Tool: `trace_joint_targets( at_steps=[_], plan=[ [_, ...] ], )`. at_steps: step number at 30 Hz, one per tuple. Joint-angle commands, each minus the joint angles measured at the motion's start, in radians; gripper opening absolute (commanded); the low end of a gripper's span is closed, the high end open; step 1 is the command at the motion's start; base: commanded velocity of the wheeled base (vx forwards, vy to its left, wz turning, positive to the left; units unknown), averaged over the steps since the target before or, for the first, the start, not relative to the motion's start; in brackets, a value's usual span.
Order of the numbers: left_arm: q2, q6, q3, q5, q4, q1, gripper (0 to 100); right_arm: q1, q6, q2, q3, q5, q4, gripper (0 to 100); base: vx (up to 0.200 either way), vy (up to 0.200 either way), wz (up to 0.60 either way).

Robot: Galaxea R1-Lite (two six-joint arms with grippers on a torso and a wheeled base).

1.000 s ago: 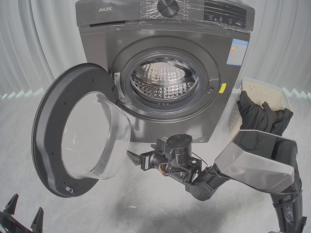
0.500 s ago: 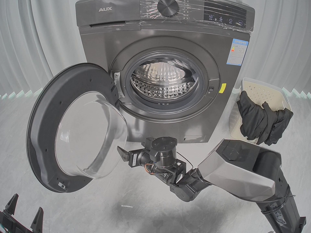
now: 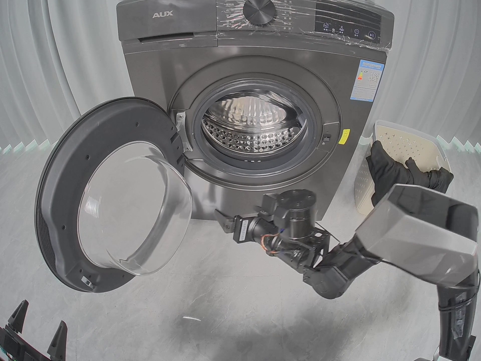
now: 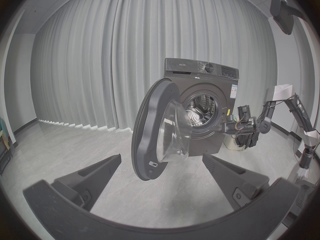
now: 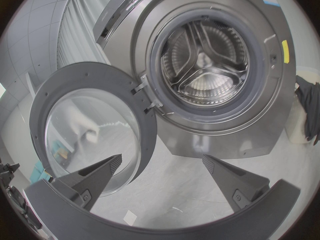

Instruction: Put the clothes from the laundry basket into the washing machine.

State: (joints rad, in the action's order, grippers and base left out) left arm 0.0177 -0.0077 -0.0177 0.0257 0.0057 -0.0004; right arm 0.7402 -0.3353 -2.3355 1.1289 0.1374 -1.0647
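The grey washing machine [image 3: 250, 41] stands with its round door [image 3: 65, 176] swung wide to the left, and its steel drum [image 3: 253, 119] holds no clothes. A cream laundry basket [image 3: 418, 149] leans beside the machine's right side, with black clothes [image 3: 393, 174] draped over its rim. My right gripper [image 3: 223, 220] hangs open low in front of the machine, below the opening, with nothing between its fingers. It faces the drum [image 5: 205, 59] and the door [image 5: 90, 80]. My left gripper [image 3: 37, 327] is open, low at the left, well away from the machine [image 4: 200, 100].
Bare grey floor [image 3: 200, 307] lies in front of the machine. White curtains [image 3: 45, 51] hang behind it. The open door's glass bowl [image 3: 133, 209] juts out into the space left of my right gripper.
The door has swung further open to the left. My right gripper first moved left beside the door's edge, then drew back to the right, below the opening. The left gripper kept still.
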Motion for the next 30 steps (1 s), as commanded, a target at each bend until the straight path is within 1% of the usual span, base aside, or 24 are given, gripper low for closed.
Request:
trace_joint_targets(
  at_steps=[1,2,3,4,5,7,8,9,10,11,14,15,16,17,18,20,22,23,24,25,30],
  plan=[
    [-0.016,0.003,0.016,-0.001,0.0,-0.001,100,-0.097,0.041,0.335,-0.282,-0.007,0.0,100,0.0,0.0,0.0],
    [-0.016,0.003,0.016,-0.001,0.0,0.0,100,-0.113,0.053,0.383,-0.333,-0.01,0.0,100,0.0,0.0,0.0],
    [-0.016,0.003,0.016,-0.001,0.0,-0.001,100,-0.117,0.056,0.397,-0.347,-0.01,0.0,100,0.0,0.0,0.0],
    [-0.016,0.0,0.016,-0.001,0.0,-0.001,100,-0.145,0.079,0.467,-0.42,-0.013,-0.003,100,0.0,0.0,0.0],
    [-0.016,0.0,0.016,-0.001,0.0,-0.001,100,-0.16,0.09,0.505,-0.457,-0.018,-0.005,100,0.0,0.0,0.0],
    [-0.016,0.0,0.016,0.0,0.0,-0.001,100,-0.185,0.098,0.581,-0.541,-0.025,-0.018,100,0.0,0.0,0.0],
    [-0.016,-0.002,0.016,-0.001,0.0,-0.001,100,-0.186,0.098,0.585,-0.548,-0.025,-0.02,100,0.0,0.0,0.0],
    [-0.016,-0.002,0.016,0.0,0.0,-0.001,100,-0.206,0.107,0.636,-0.618,-0.027,-0.037,100,0.0,0.0,0.0],
    [-0.016,-0.002,0.016,0.0,0.0,-0.001,100,-0.214,0.114,0.657,-0.646,-0.027,-0.044,100,0.0,0.0,0.0],
    [-0.016,-0.002,0.016,0.0,0.0,0.0,100,-0.229,0.139,0.697,-0.699,-0.027,-0.061,100,0.0,0.0,0.0],
    [-0.016,-0.002,0.016,-0.001,0.0,0.0,100,-0.288,0.24,0.792,-0.793,-0.042,-0.084,100,0.0,0.0,0.0],
    [-0.016,-0.002,0.016,-0.001,0.0,-0.001,100,-0.325,0.272,0.838,-0.821,-0.068,-0.086,100,0.0,0.0,0.0],
    [-0.016,-0.002,0.016,-0.001,0.0,0.0,100,-0.329,0.275,0.845,-0.824,-0.073,-0.086,100,0.0,0.0,0.0],
    [-0.016,-0.002,0.016,-0.001,0.0,-0.001,100,-0.389,0.289,0.904,-0.87,-0.124,-0.075,100,0.0,0.0,0.0],
    [-0.016,-0.002,0.016,-0.001,0.0,-0.001,100,-0.421,0.292,0.93,-0.907,-0.15,-0.075,100,0.0,0.0,0.0],
    [-0.016,-0.002,0.016,-0.001,0.0,0.0,100,-0.452,0.295,0.961,-0.962,-0.17,-0.084,100,0.0,0.0,0.0],
    [-0.016,-0.002,0.016,-0.001,0.0,-0.001,100,-0.459,0.3,1.009,-1.023,-0.173,-0.084,100,0.0,0.0,0.0],
    [-0.016,-0.002,0.016,-0.001,0.0,-0.001,100,-0.459,0.3,1.009,-1.023,-0.173,-0.084,100,0.0,0.0,0.0],
    [-0.016,-0.002,0.016,0.0,0.0,0.0,100,-0.463,0.308,1.056,-1.069,-0.17,-0.08,100,0.0,0.0,0.0],
    [-0.016,-0.002,0.016,0.0,0.0,-0.001,100,-0.467,0.312,1.082,-1.088,-0.168,-0.08,100,0.0,0.0,0.0],
    [-0.016,-0.002,0.016,0.0,0.0,0.0,100,-0.509,0.32,1.179,-1.126,-0.167,-0.067,100,0.0,0.0,0.0]
  ],
)
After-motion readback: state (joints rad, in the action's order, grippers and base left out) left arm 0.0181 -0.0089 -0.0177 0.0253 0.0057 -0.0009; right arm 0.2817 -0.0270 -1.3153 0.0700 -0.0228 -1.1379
